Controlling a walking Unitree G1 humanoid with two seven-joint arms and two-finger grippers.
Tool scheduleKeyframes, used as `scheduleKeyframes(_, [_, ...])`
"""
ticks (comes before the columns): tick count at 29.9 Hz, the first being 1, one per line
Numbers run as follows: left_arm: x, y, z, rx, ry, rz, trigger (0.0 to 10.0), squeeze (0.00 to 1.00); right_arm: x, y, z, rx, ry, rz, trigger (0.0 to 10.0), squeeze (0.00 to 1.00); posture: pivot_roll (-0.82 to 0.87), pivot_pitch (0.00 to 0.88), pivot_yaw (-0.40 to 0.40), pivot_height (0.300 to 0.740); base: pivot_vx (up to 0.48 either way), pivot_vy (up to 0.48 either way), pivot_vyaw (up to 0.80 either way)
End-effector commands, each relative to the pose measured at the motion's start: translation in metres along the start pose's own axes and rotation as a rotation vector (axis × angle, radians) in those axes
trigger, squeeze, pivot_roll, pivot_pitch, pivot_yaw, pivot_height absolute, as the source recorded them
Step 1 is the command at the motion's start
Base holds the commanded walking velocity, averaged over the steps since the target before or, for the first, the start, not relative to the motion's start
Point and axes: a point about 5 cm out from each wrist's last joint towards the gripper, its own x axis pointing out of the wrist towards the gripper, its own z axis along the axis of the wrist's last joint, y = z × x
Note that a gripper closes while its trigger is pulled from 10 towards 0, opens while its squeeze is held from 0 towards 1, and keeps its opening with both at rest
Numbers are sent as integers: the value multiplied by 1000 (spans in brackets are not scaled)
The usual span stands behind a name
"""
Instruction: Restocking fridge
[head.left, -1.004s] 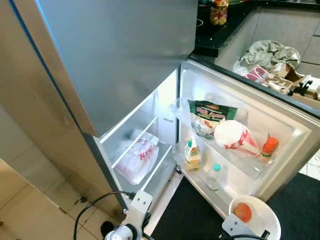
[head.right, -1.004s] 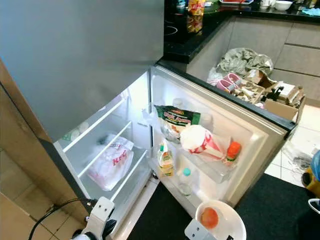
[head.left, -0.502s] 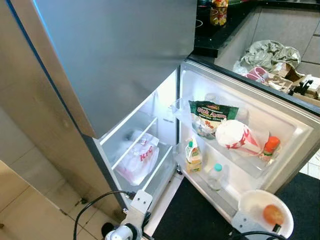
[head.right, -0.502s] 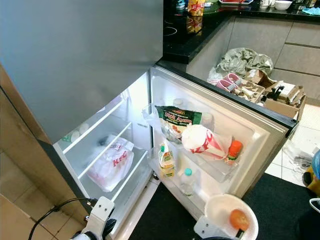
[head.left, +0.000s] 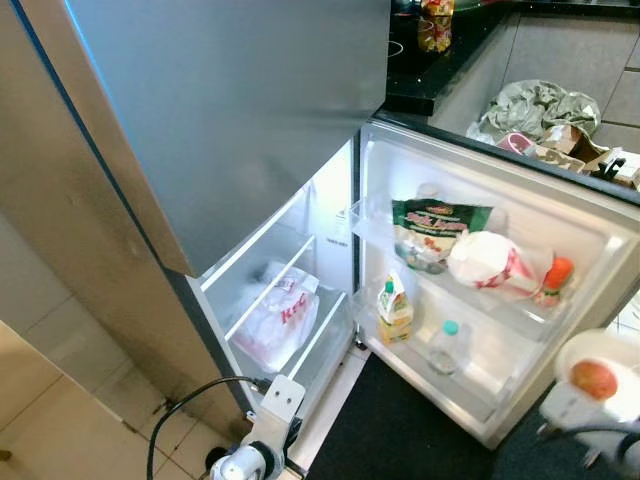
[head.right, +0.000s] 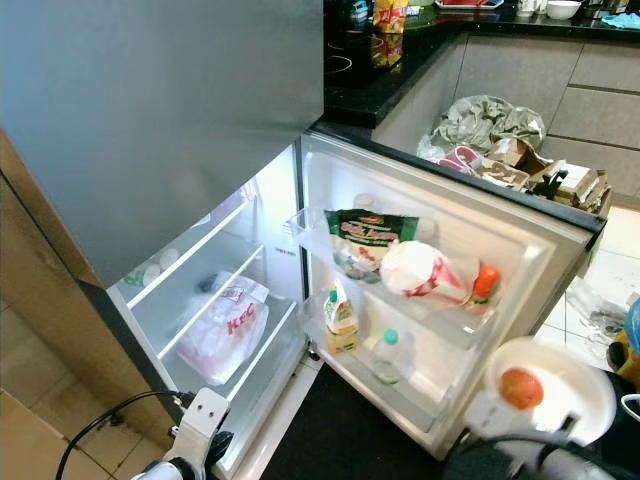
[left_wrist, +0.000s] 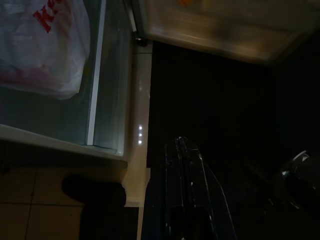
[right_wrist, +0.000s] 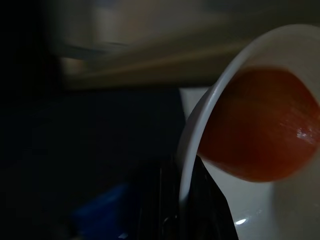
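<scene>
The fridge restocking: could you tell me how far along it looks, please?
Done: the fridge door stands open, its racks stocked, and a KFC bag lies on a shelf. In hand: the right gripper grips a white bowl holding an orange fruit beside the door. Left: shelving the bowl.

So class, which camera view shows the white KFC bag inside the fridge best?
The right eye view: the bag lies whole on the shelf, logo readable. The left eye view shows it similarly; the left wrist view catches one dim corner.
</scene>
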Motion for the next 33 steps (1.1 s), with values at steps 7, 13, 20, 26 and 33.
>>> scheduleKeyframes(7, [-6, 7, -8, -2, 18, 30, 10000, 0, -2, 7, -10, 133, 51, -46, 10000, 0, -109, 61, 20, 740, 0, 0, 0])
scheduleKeyframes(13, [-6, 1, -11, -15, 24, 19, 10000, 0, -6, 85, 28, 250, -52, 124, 10000, 0, -95, 63, 24, 740, 0, 0, 0])
scheduleKeyframes(20, [-7, 6, -18, -178, 45, 123, 10000, 0, -13, 127, 65, 473, -109, 219, 10000, 0, -89, 62, 31, 740, 0, 0, 0])
scheduleKeyframes(26, [-8, 10, -16, -217, 28, 172, 10000, 0, -18, 142, 91, 491, -197, 288, 10000, 0, -77, 60, 31, 740, 0, 0, 0])
scheduleKeyframes(33, [-7, 11, -14, -226, 21, 183, 10000, 0, -23, 152, 106, 477, -251, 335, 10000, 0, -75, 56, 29, 740, 0, 0, 571])
